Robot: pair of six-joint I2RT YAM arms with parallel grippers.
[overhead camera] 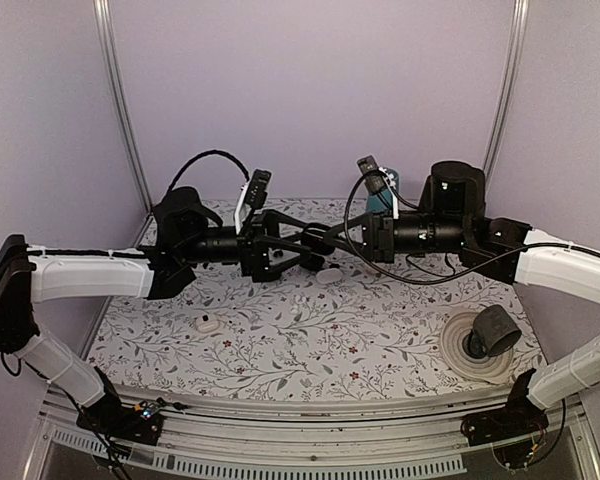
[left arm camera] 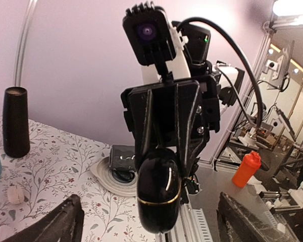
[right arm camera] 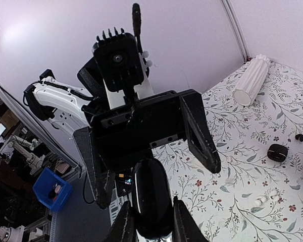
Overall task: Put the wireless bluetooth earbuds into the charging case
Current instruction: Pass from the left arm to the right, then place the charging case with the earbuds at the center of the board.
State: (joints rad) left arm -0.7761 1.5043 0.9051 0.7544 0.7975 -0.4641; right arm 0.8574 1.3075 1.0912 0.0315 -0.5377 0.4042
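A glossy black charging case [right arm camera: 150, 196] with a gold seam [left arm camera: 159, 194] hangs closed in mid-air over the table's middle. My right gripper [right arm camera: 152, 222] is shut on it, one finger on each side. My left gripper [left arm camera: 151, 222] faces it head-on with its jaws spread wide on either side of the case, touching nothing. In the top view the two grippers [overhead camera: 315, 250] [overhead camera: 332, 238] meet tip to tip and hide the case. Tiny white earbuds [right arm camera: 262, 199] lie on the floral cloth, and a tiny black one [right arm camera: 299, 137] lies further off.
A cream plate [overhead camera: 458, 352] with a black cup on it sits near right. A blue bottle [overhead camera: 378, 200] and a black cylinder [left arm camera: 15, 121] stand at the back, and a white ribbed vase [right arm camera: 251, 80] lies on its side there. Small white pebble shapes [overhead camera: 209, 323] [overhead camera: 329, 273] and a black round piece [right arm camera: 279, 152] lie on the cloth.
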